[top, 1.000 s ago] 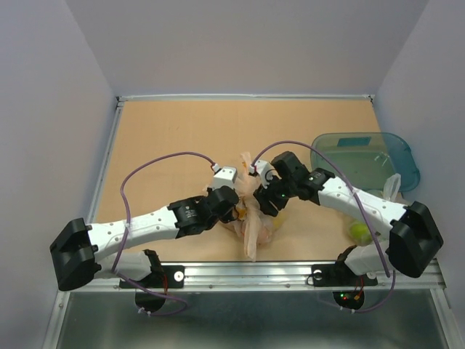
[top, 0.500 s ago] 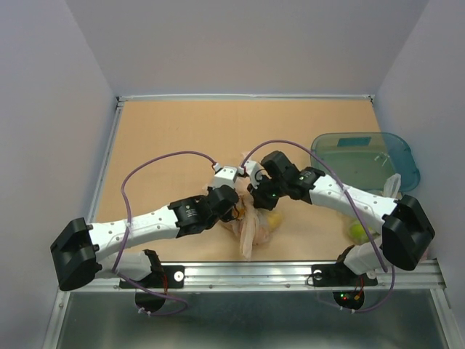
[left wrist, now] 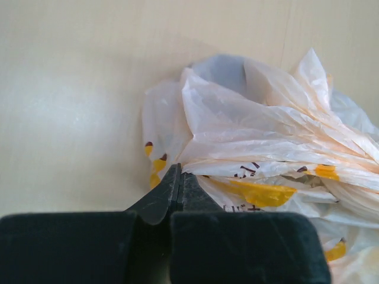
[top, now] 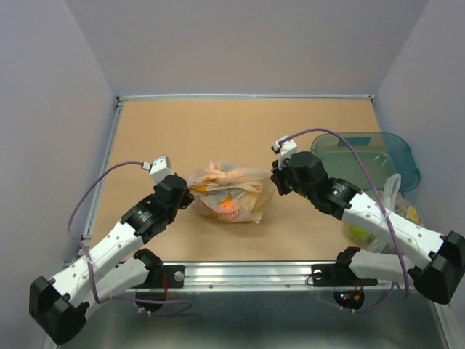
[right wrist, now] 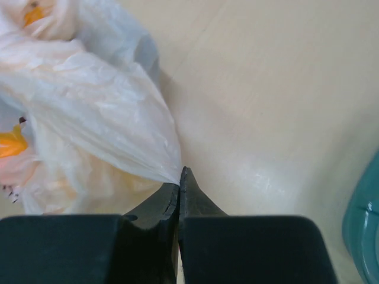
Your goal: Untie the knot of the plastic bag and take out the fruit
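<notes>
Plastic bag (top: 229,193) is held up above tan tabletop (top: 182,131) (grey walls (top: 240,43) around).

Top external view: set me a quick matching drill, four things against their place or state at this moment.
Things:
1. left gripper
2. right gripper
3. plastic bag
4. teal tray

Place or state:
a. sits at the right edge of the table
b. shut on the bag's left end
c. stretched between both grippers
d. shut on the bag's right end

Pairs: 1-b, 2-d, 3-c, 4-a.
</notes>
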{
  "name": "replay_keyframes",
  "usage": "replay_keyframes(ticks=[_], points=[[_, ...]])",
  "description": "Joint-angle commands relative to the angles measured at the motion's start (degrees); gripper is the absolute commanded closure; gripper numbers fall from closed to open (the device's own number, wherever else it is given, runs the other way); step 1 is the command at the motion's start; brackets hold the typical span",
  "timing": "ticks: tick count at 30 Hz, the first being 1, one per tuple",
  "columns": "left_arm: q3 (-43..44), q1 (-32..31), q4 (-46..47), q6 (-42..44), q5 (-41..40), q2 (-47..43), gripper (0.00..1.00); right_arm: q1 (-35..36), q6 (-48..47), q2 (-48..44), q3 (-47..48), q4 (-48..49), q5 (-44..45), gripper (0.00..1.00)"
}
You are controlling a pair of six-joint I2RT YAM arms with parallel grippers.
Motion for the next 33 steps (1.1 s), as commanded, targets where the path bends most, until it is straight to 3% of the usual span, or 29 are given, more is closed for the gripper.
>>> replay_keyframes(ticks=[1, 4, 8, 9, 10, 11, 14, 17, 24, 33], points=[[-2.66, 5.78, -2.67, -3.03, 0.45, -5.22, 1.0, -2.18, 13.99, -5.76, -4.46, 3.84, 17.71, 0.99], [-3.89, 7.73, -0.83, -2.95, 3.8, -5.41, 1.0, -2.19, 14.64, -7.35, -5.71, 4.1, 13.61, 0.99], [-3.37, 7.82, 2.16, 0.38, 6.78, -4.09, 1.0, -2.19, 7.53, -6.56, -4.92, 3.23, -4.57, 0.99], [-2.67, 7.73, 3.21, 3.96, 9.58, -3.91, 1.0, -2.19, 6.47, -6.39, -3.09, 1.31, -6.96, 0.95], [-2.05, 7.73, 4.09, 5.39, 10.91, -3.65, 1.0, -2.1, 5.33, -5.86, -1.85, 0.16, -9.07, 0.87], [-1.26, 7.64, 4.97, 6.97, 12.05, -2.95, 1.0, -2.01, 2.71, -5.34, -0.62, -1.16, -11.96, 0.68], [3.56, 7.56, 5.16, 12.6, 16.09, -0.75, 1.0, -1.4, -2.23, -2.18, 6.58, -7.05, -15.58, 0.42], [6.64, 7.56, 4.11, 16.64, 18.56, 2.4, 1.0, -0.35, -8.63, 2.47, 13.7, -12.06, -17.0, 0.32], [13.77, 7.55, 1.21, 18.41, 20.59, 7.6, 1.0, 5.45, -17.0, 11.71, 21.01, -15.76, -14.9, 0.32], [14.74, 7.47, 0.24, 18.68, 21.12, 7.95, 1.0, 10.03, -21.22, 18.05, 22.24, -15.07, 0.56, 0.39]])
